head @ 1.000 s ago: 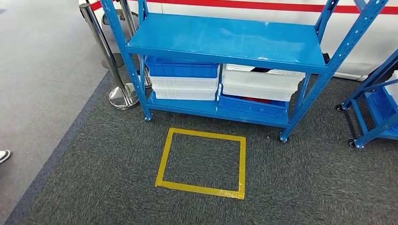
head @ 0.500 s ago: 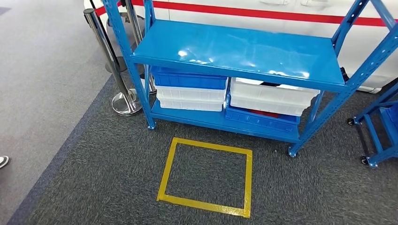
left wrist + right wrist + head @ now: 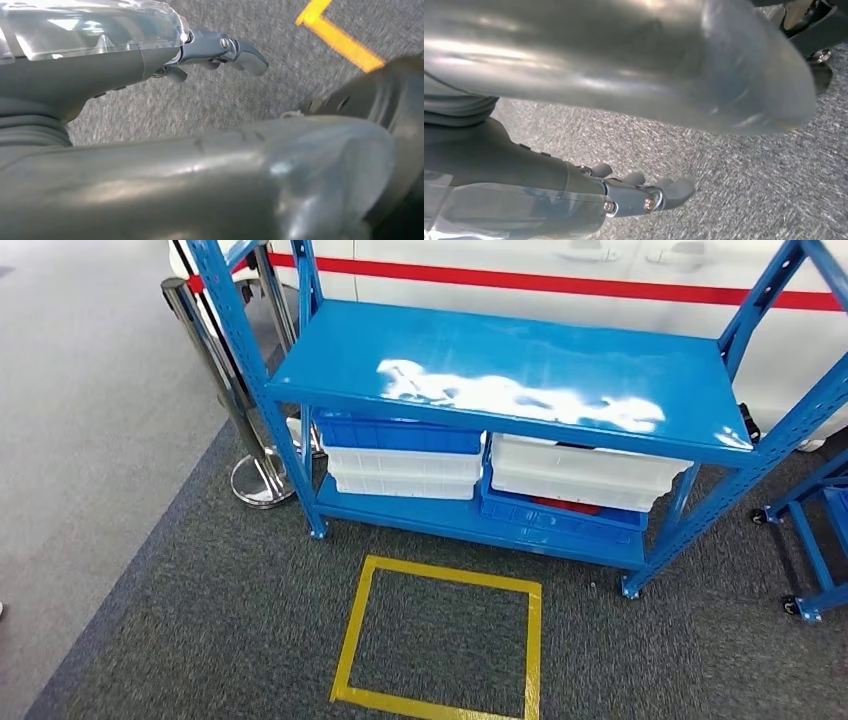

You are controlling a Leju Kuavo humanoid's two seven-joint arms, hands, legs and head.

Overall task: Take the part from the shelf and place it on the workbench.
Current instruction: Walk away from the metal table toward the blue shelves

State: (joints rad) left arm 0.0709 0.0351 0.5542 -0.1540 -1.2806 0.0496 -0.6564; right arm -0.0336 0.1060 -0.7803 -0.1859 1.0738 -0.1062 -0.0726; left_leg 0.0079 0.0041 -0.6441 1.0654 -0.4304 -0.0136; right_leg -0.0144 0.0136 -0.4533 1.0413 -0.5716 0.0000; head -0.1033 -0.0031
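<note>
A blue metal shelf (image 3: 520, 370) stands ahead of me in the head view, its top board bare and glossy. On its lower board sit a blue bin (image 3: 398, 435) over white bins (image 3: 400, 472), and a white bin (image 3: 585, 472) over another blue bin (image 3: 560, 520). Something dark shows at the white bin's rim and something red in the blue bin below; I cannot tell which is the part. My left hand (image 3: 220, 50) hangs over the grey carpet with fingers apart, holding nothing. My right hand (image 3: 639, 195) hangs the same way, also holding nothing.
A yellow tape square (image 3: 447, 574) marks the carpet in front of the shelf. A chrome stanchion (image 3: 240, 410) stands at the shelf's left corner. A second blue wheeled rack (image 3: 815, 540) is at the right. A white vehicle with a red stripe (image 3: 600, 270) is behind.
The whole picture has shifted: my camera has moved closer to the shelf, which now looks larger. The yellow square sits lower in the picture. Nothing on the shelf has moved.
</note>
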